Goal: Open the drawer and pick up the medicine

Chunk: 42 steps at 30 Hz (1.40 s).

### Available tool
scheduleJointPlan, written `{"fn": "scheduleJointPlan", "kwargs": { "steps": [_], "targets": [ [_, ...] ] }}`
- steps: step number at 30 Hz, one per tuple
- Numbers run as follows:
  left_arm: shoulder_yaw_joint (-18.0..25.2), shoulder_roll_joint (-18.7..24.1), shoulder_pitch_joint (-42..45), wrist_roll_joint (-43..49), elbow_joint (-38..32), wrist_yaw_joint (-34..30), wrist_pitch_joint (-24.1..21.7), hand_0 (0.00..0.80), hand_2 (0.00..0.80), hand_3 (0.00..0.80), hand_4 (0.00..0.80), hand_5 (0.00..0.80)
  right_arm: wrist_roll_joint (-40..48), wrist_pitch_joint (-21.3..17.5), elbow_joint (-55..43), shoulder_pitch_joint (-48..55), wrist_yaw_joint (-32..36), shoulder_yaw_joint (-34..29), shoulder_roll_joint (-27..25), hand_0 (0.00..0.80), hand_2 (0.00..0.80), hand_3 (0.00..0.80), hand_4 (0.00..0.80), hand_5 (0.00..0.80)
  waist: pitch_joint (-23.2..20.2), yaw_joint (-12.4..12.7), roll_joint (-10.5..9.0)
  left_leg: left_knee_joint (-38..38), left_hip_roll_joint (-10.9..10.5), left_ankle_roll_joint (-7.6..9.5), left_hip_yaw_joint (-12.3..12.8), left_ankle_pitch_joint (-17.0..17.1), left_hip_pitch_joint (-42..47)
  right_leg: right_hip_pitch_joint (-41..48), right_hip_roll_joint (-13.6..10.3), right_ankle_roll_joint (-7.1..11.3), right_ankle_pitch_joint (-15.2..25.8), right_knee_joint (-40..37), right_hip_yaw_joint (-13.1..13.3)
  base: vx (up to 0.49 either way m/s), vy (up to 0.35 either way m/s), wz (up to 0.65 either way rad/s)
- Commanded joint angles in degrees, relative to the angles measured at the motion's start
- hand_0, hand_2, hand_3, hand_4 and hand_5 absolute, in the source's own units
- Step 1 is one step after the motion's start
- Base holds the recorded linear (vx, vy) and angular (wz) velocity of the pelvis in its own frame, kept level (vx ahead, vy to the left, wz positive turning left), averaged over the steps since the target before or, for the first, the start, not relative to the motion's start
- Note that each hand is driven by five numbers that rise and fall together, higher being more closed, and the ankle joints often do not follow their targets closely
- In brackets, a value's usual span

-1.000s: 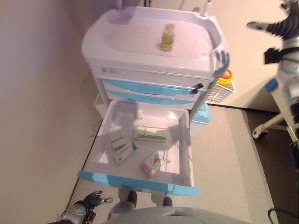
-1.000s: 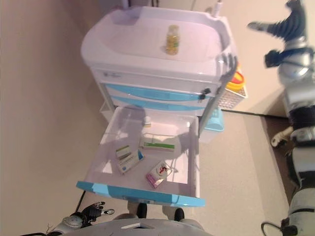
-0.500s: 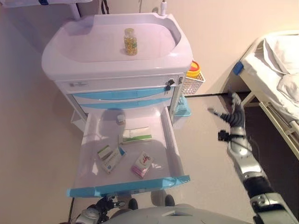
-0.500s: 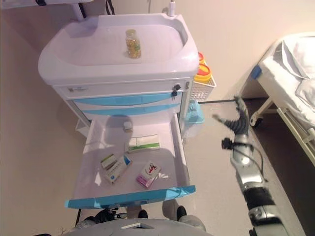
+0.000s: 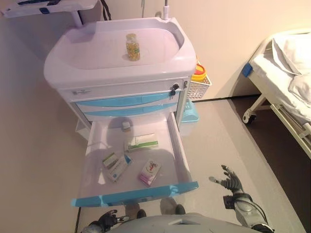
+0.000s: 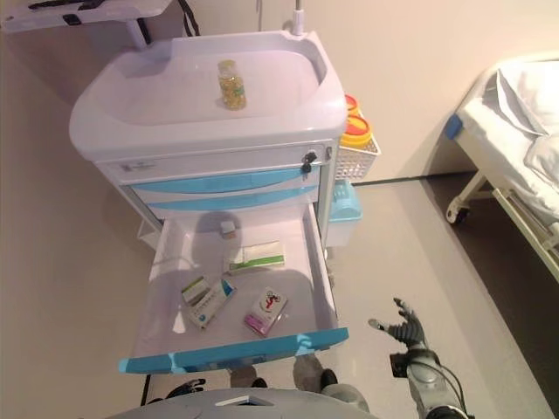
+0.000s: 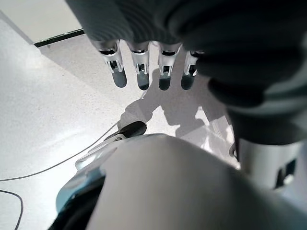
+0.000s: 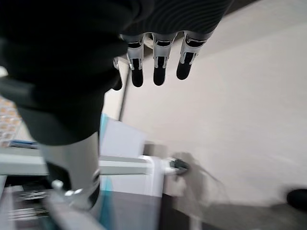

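The bottom drawer (image 5: 179, 145) of the white and blue cart (image 5: 116, 63) is pulled out. Inside lie a green-white box (image 5: 141, 142), a blue-white box (image 5: 118, 168) beside a small green box (image 5: 110, 160), a pink box (image 5: 150, 172) and a small white bottle (image 5: 126, 125). A yellow pill bottle (image 5: 132, 46) stands on the cart top. My right hand (image 5: 228, 182) hangs open and empty low to the right of the drawer. My left hand (image 5: 106, 221) is open and empty below the drawer front.
A white basket with a yellow container (image 5: 199, 83) hangs on the cart's right side. A small blue bin (image 5: 189, 113) stands under it. A bed (image 5: 286, 73) on castors is at the right. A tray stand (image 5: 48, 5) shows at the top left.
My right arm has dropped from raised at the right of the cart to low beside the drawer front. The camera has shifted between frames. The drawer contents have not moved.
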Motion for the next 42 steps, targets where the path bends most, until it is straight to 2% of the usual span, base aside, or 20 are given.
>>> {"fn": "scheduleJointPlan", "kwargs": {
  "steps": [1, 7, 12, 15, 20, 24, 30, 38, 42],
  "targets": [
    [1.6, 1.1, -3.5, 1.7, 3.7, -0.5, -1.8, 0.000, 0.000, 0.000, 0.000, 0.000, 3.5, -1.5, 4.1, -2.0, 2.5, -1.5, 1.4, 0.000, 0.000, 0.000, 0.000, 0.000, 1.6, 1.6, -1.49, 1.7, -2.1, 1.49, -2.2, -6.1, 1.1, -0.7, 0.0, 1.32, -1.2, 4.4, -2.3, 0.014, -0.025, 0.09],
    [2.3, 1.1, -3.8, 1.3, 3.9, -0.6, -2.2, 0.000, 0.000, 0.000, 0.000, 0.000, 1.3, -0.1, 7.2, -1.6, 4.9, -0.9, 2.6, 0.000, 0.000, 0.000, 0.000, 0.000, 1.9, 1.6, -1.44, 1.7, -2.0, 1.60, -2.5, -6.0, 1.1, -0.7, 0.3, 1.25, -1.3, 4.7, -2.2, 0.004, -0.005, 0.04],
    [2.4, 1.4, -4.1, 1.1, 3.2, 0.0, -2.9, 0.000, 0.000, 0.000, 0.000, 0.000, -2.1, 0.4, 5.6, -1.0, 7.5, 3.1, 3.1, 0.000, 0.000, 0.000, 0.000, 0.000, 2.5, 1.5, -1.57, 2.2, -2.0, 1.70, -2.7, -5.9, 0.8, -1.0, 0.4, 1.11, -1.6, 5.3, -2.1, 0.000, 0.000, 0.00],
    [2.0, 1.7, -4.3, 2.2, 1.9, 1.4, -5.7, 0.000, 0.000, 0.000, 0.000, 0.000, -5.2, 1.1, 3.7, -0.8, 8.5, 5.5, 2.9, 0.000, 0.000, 0.000, 0.000, 0.000, 3.0, 1.2, -1.54, 2.8, -2.0, 1.73, -2.6, -6.0, 0.3, -1.5, 0.5, 1.00, -1.8, 6.0, -1.8, 0.040, 0.006, 0.00],
    [-2.4, 3.7, -7.7, 3.8, -3.6, 5.2, -10.4, 0.000, 0.000, 0.000, 0.000, 0.000, -7.3, 0.5, 1.0, -2.3, 8.9, 10.8, 1.0, 0.000, 0.000, 0.000, 0.000, 0.000, 6.1, 0.9, -0.73, 6.5, -1.9, 2.25, -2.9, -6.2, -3.7, -5.9, 0.4, 0.28, -3.3, 10.9, -1.4, -0.037, 0.038, -0.02],
    [-6.1, 6.3, -13.1, 4.4, -11.6, 7.2, -8.8, 0.000, 0.000, 0.000, 0.000, 0.000, -6.6, 0.5, -0.9, -5.2, 8.6, 12.9, -1.0, 0.000, 0.000, 0.000, 0.000, 0.000, 10.8, 0.4, 0.28, 8.9, -2.0, 2.60, -3.0, -5.4, -8.3, -11.2, 0.7, -0.33, -4.2, 15.5, -1.1, -0.153, 0.059, -0.02],
    [-8.6, 11.1, -17.9, 5.7, -21.4, 8.2, -6.4, 0.000, 0.000, 0.000, 0.000, 0.000, -6.6, 0.9, -3.4, -7.3, 7.5, 14.6, -4.2, 0.000, 0.000, 0.000, 0.000, 0.000, 15.6, 0.1, 0.77, 14.5, -2.6, 2.65, -2.4, -5.0, -15.6, -17.7, 0.8, -0.95, -5.1, 20.6, -0.9, -0.105, 0.026, 0.00],
    [-9.5, 20.1, -22.5, 5.6, -34.8, 7.1, -0.6, 0.000, 0.000, 0.000, 0.000, 0.000, -5.6, 2.3, -9.3, -7.2, 6.0, 14.9, -7.5, 0.000, 0.000, 0.000, 0.000, 0.000, 18.7, -0.3, 0.32, 25.5, -2.9, 2.84, -1.3, -7.7, -24.6, -25.1, 0.2, -2.40, -6.8, 28.2, -1.1, -0.032, -0.002, 0.01],
    [-9.0, 22.6, -26.8, 5.5, -35.4, 6.4, 1.7, 0.000, 0.000, 0.000, 0.000, 0.000, -5.4, 2.3, -10.7, -7.1, 6.0, 14.3, -8.1, 0.000, 0.000, 0.000, 0.000, 0.000, 19.2, -1.2, 0.10, 30.6, -2.7, 3.22, -0.6, -9.8, -28.2, -28.7, 0.6, -3.15, -8.2, 32.4, -0.5, 0.000, 0.000, 0.00]
  ]
}}
